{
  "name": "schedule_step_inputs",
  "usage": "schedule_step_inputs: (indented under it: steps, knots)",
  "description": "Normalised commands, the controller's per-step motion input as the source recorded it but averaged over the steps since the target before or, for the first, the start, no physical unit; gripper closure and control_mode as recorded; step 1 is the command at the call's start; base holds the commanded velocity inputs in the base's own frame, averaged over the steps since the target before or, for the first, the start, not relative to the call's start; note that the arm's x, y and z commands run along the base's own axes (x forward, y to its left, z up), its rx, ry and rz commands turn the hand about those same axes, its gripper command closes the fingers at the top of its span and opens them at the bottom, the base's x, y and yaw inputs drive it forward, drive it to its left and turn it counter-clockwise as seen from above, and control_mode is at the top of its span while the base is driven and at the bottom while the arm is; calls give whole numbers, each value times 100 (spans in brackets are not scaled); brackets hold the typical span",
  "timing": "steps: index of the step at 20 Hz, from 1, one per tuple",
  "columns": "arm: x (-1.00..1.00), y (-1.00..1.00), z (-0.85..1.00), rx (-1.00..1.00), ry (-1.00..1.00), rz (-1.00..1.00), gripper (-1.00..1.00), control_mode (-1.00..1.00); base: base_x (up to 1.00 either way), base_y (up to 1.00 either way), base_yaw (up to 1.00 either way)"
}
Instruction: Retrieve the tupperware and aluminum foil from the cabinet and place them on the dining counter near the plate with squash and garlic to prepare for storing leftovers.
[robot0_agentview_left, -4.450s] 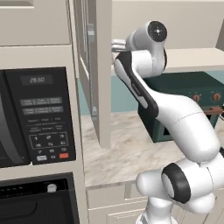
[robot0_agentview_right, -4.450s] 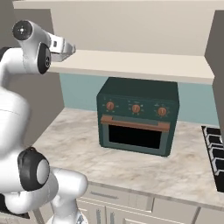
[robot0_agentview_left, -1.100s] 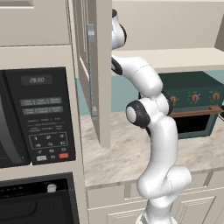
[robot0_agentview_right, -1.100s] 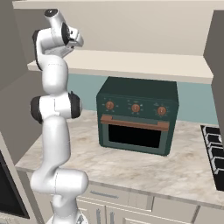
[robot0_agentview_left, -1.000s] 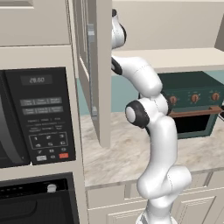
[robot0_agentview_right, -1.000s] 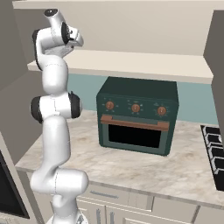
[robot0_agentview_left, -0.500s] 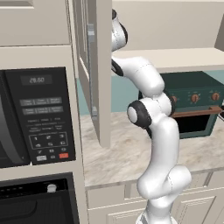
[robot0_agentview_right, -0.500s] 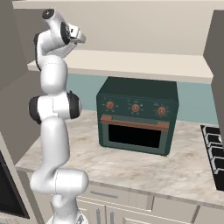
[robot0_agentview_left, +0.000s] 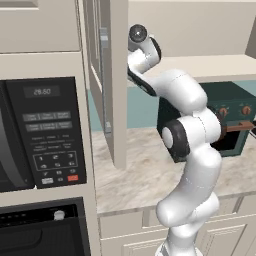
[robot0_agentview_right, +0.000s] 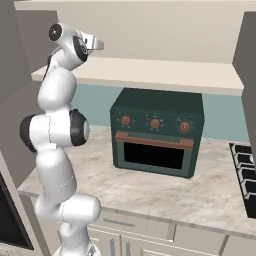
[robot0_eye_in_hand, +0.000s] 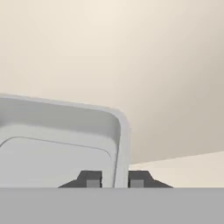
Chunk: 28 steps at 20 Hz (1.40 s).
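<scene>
Pale grey tupperware (robot0_eye_in_hand: 61, 140) wall pinched between gripper (robot0_eye_in_hand: 114, 179) fingertips; cream cabinet (robot0_eye_in_hand: 144, 57) interior open beyond rim.

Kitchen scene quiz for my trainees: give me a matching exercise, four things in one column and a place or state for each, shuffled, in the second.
Things:
1. tupperware
2. toaster oven
3. microwave
4. cabinet door

Places or states:
A. swung open, edge toward the camera
B. built into the tall unit at far left
C. its rim wall between the fingertips of the gripper
D. dark green, standing on the marbled wall counter

Pairs: 1-C, 2-D, 3-B, 4-A
</scene>
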Motion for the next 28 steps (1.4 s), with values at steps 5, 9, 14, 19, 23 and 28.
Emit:
schedule_step_inputs:
  steps: [5, 9, 14, 19, 23, 28]
  knots:
    - [-95, -84, 0, 0, -7, 0, 100, -100, 0, 0, 0]
    - [-100, -65, 9, 0, 0, 0, 100, -100, 0, 0, 0]
    - [-100, -57, 39, 2, 0, 0, 100, -100, 0, 0, 0]
    - [-100, -51, 41, 2, 3, 0, 100, -100, 0, 0, 0]
    - [-100, -27, 1, 0, 4, 0, 100, -100, 0, 0, 0]
    - [-100, 3, -32, 0, 9, 2, 100, -100, 0, 0, 0]
